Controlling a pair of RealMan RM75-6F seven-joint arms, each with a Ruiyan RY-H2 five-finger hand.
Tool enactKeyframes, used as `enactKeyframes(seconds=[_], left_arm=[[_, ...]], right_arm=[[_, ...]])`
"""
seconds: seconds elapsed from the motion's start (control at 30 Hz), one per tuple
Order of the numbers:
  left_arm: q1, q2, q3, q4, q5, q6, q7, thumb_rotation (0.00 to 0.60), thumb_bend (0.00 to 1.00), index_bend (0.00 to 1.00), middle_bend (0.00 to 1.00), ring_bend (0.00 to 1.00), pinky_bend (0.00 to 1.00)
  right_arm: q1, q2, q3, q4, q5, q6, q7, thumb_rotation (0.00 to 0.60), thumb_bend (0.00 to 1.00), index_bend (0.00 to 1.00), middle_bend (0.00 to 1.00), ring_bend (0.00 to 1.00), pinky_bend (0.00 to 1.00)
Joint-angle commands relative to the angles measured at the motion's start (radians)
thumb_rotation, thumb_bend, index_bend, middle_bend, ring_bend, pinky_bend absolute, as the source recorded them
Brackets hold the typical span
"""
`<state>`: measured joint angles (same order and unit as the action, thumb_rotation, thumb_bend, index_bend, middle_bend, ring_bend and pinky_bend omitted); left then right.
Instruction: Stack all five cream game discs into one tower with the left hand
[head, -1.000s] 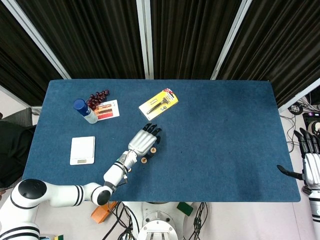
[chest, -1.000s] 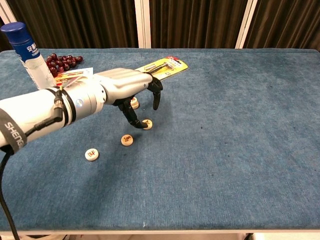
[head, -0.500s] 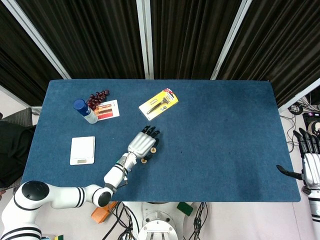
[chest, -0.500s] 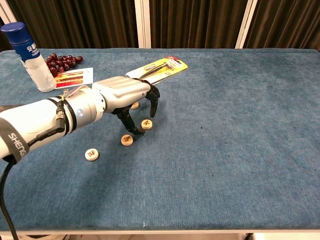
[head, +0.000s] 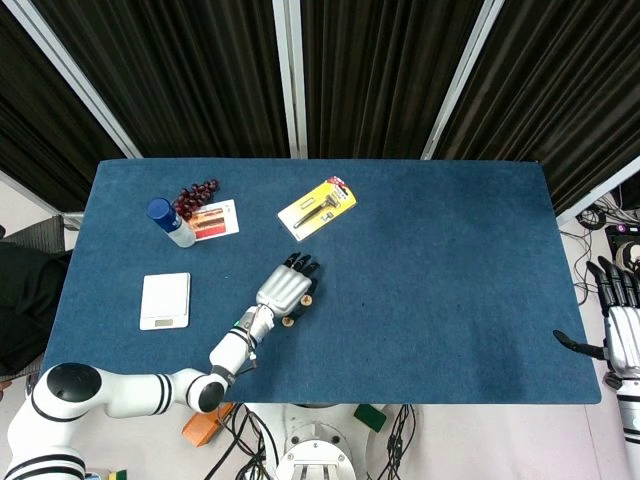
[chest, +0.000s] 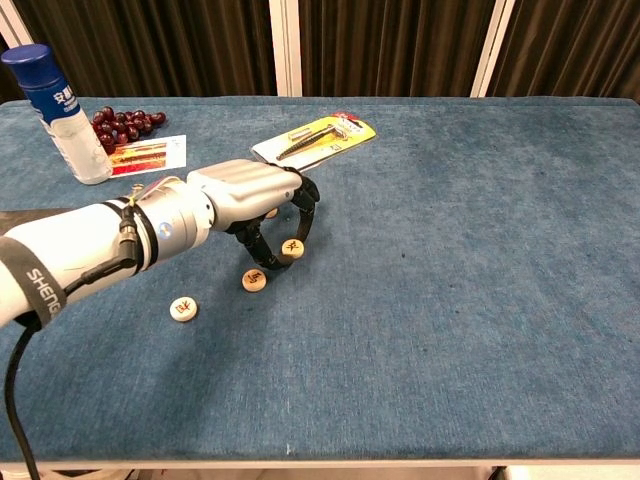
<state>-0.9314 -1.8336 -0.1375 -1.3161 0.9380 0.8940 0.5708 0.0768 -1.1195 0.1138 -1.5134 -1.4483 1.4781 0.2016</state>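
Note:
My left hand (chest: 250, 195) hangs palm-down over the cream discs near the middle left of the blue table (chest: 480, 300). Its dark fingertips curl down around one disc (chest: 291, 248), which lies on the cloth between a finger and the thumb. A second disc (chest: 254, 280) sits just in front of the thumb, and a third (chest: 182, 309) lies further left. Any other discs are hidden under the palm. In the head view the left hand (head: 288, 288) covers all but two discs (head: 287, 321). My right hand (head: 620, 320) stays off the table's right edge, fingers apart and holding nothing.
A blue-capped bottle (chest: 60, 110), dark grapes (chest: 125, 122) and a printed card (chest: 145, 155) stand at the back left. A yellow razor pack (chest: 318, 135) lies just behind the left hand. A white scale (head: 165, 300) rests near the left edge.
The left hand has sunk lower and drawn slightly back toward me, its fingers curling closer around the disc. The discs and the right hand have not moved.

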Motion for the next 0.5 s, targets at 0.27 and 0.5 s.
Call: enactKeyframes(seconds=[0.27,0.5], left_arm=[[0.0,0.042,-0.043,-0.029,0.009,0.017,-0.02,0.6,0.37,0.5,0.1,0.0,0.0],[-0.01,0.085,-0.102,-0.032,-0.068,-0.002,-0.037,0.599,0.37,0.5,0.1,0.0,0.0]], right_arm=[[-0.001,0.0,0.001,0.002,-0.002,0.004,0.003,0.6,0.12,0.0,0.0,0.0,0.0],[-0.003,0.0,0.001,0.004,-0.001,0.005,0.009,0.6,0.12,0.0,0.0,0.0,0.0]])
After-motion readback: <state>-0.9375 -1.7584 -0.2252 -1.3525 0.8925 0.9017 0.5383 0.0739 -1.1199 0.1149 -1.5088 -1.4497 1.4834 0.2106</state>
